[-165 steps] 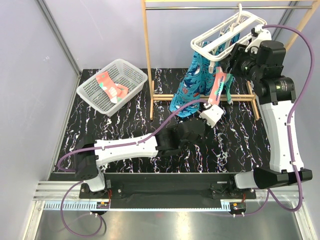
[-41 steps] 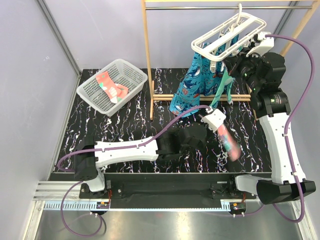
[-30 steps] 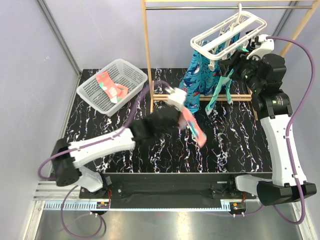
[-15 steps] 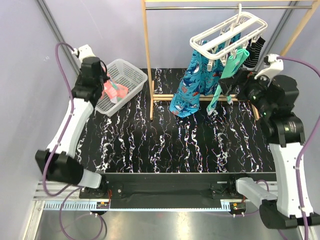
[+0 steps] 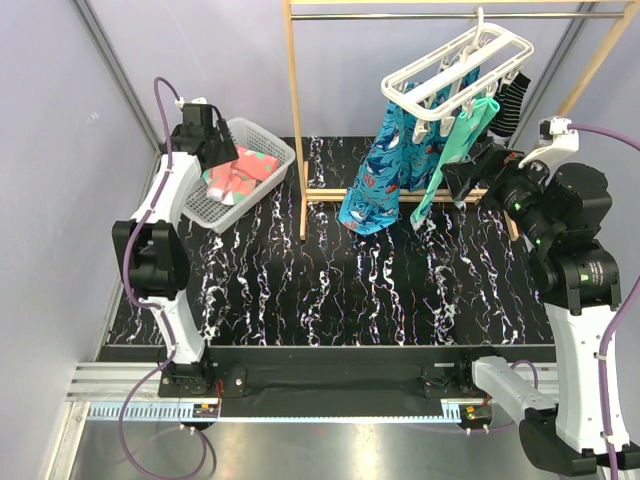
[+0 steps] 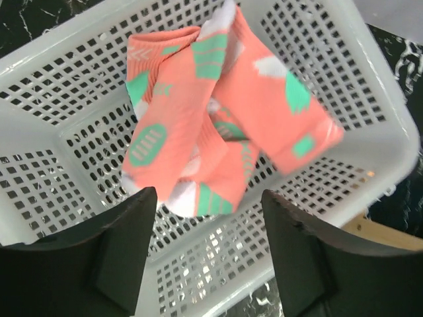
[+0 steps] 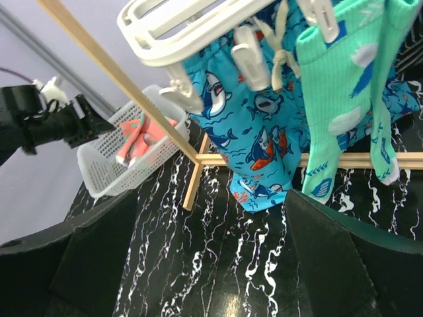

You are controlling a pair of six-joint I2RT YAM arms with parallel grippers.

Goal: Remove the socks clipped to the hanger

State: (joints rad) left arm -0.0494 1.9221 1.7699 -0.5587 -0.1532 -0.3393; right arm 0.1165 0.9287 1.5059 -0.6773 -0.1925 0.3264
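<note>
The white hanger (image 5: pixel 455 68) hangs from the wooden rack's rail, also seen as a slatted frame (image 7: pixel 192 30) in the right wrist view. A teal-green sock (image 5: pixel 452 150) (image 7: pixel 337 99) and a black-and-white striped sock (image 5: pixel 511 104) are still clipped to it. Two coral-pink socks (image 5: pixel 245 170) (image 6: pixel 192 132) lie in the white mesh basket (image 5: pixel 190 185); the right-hand one looks blurred. My left gripper (image 5: pixel 222 152) (image 6: pixel 211 224) hovers open over the basket's back-left wall, holding nothing. My right gripper (image 5: pixel 463 180) (image 7: pixel 211 264) is open and empty, just right of and below the teal sock.
A blue shark-print cloth (image 5: pixel 385 165) (image 7: pixel 258 132) hangs next to the teal sock. The wooden rack (image 5: pixel 297 120) stands at the back of the black marbled table (image 5: pixel 350 290), its foot bars on the surface. The basket (image 7: pixel 125 162) sits at the back left corner.
My left arm swung from the table's middle to the basket carrying a coral sock, then opened and dropped it in. My right gripper opened wide and drew back from the hanger.
</note>
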